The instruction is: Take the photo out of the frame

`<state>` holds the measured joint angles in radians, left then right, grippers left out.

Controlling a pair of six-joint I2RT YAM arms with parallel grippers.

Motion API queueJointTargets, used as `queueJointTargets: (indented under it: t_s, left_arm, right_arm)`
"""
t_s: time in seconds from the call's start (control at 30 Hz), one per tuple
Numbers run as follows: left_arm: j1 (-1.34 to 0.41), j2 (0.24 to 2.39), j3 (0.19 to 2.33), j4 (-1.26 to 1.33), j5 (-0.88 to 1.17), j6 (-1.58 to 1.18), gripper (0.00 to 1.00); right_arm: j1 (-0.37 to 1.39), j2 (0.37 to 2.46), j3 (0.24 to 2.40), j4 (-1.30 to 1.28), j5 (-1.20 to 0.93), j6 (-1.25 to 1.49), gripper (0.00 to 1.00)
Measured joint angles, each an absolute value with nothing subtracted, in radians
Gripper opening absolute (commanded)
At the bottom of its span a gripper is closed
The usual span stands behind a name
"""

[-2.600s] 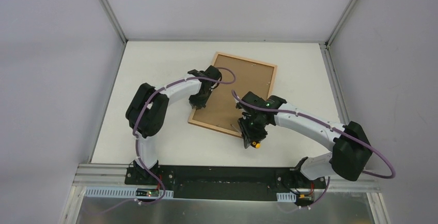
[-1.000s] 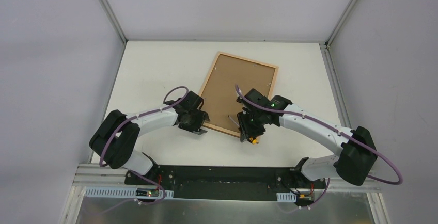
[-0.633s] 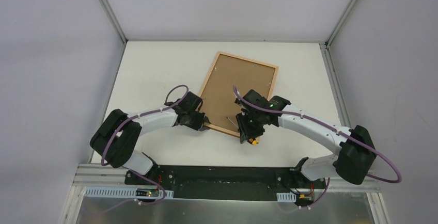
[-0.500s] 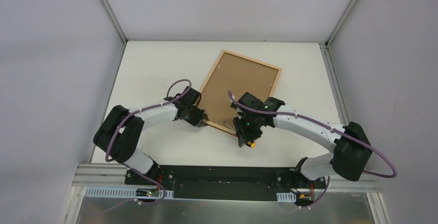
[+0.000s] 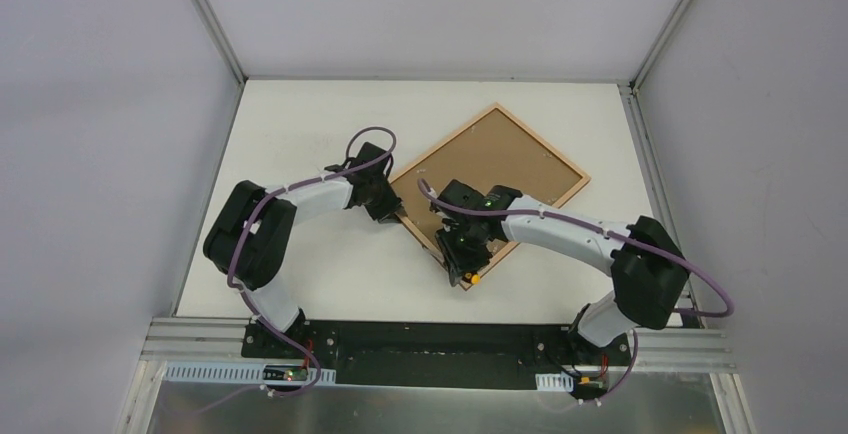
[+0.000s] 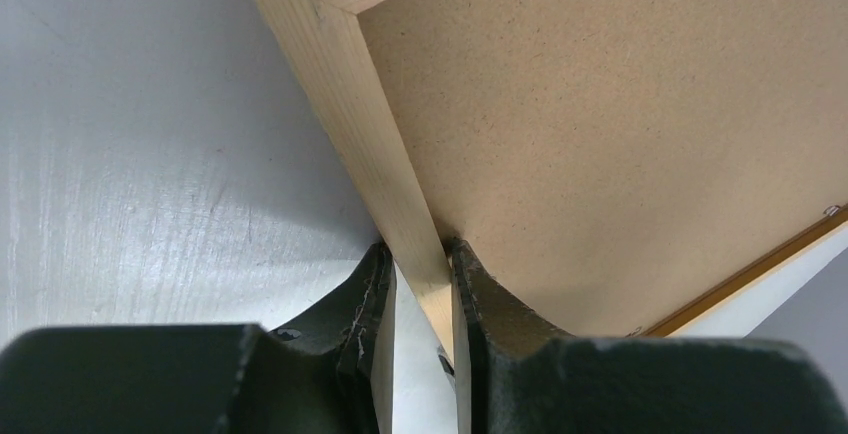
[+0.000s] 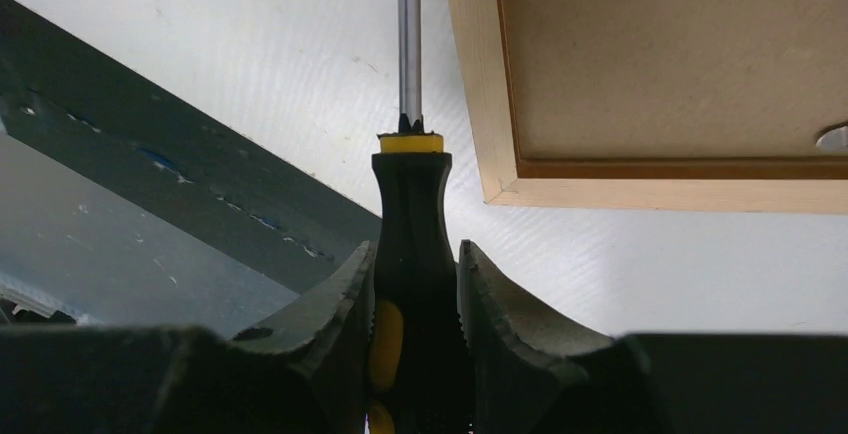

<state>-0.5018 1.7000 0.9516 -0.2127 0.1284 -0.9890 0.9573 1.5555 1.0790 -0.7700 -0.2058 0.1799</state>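
The frame (image 5: pixel 497 176) lies back up on the white table, turned like a diamond, its corkboard-brown back showing. The photo is hidden under the back. My left gripper (image 5: pixel 393 211) is shut on the frame's pale wooden rail (image 6: pixel 372 129) near its left corner; in the left wrist view the gripper (image 6: pixel 420 276) has one finger on each side of the rail. My right gripper (image 5: pixel 460 252) is shut on a black-and-yellow screwdriver (image 7: pixel 412 224) beside the frame's near corner (image 7: pixel 500 186), with its steel shaft (image 7: pixel 407 34) running along the outside of the rail.
The black base strip (image 5: pixel 440 339) and metal rails run along the table's near edge. Grey enclosure walls stand on the left, right and far sides. A small metal tab (image 7: pixel 832 137) shows on the frame's back.
My left gripper moved a little near the frame's left corner and shut on the rail. The frame has since swung clockwise. My right gripper moved slightly left with the screwdriver.
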Motion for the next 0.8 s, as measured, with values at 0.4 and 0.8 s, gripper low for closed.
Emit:
queueJointTargets:
  t_s: [0.4,0.8]
  left_arm:
    - [-0.448,1.695,0.944,-0.207,0.22,-0.976,0.53]
    - [-0.368,1.678,0.926,-0.199,0.235,-1.014,0.31]
  right_arm:
    - [0.942,1.494,1.145,-0.765,-0.156,0.197,0.0]
    - [0.939,1.636,1.145,-0.691,-0.159,0.199,0.0]
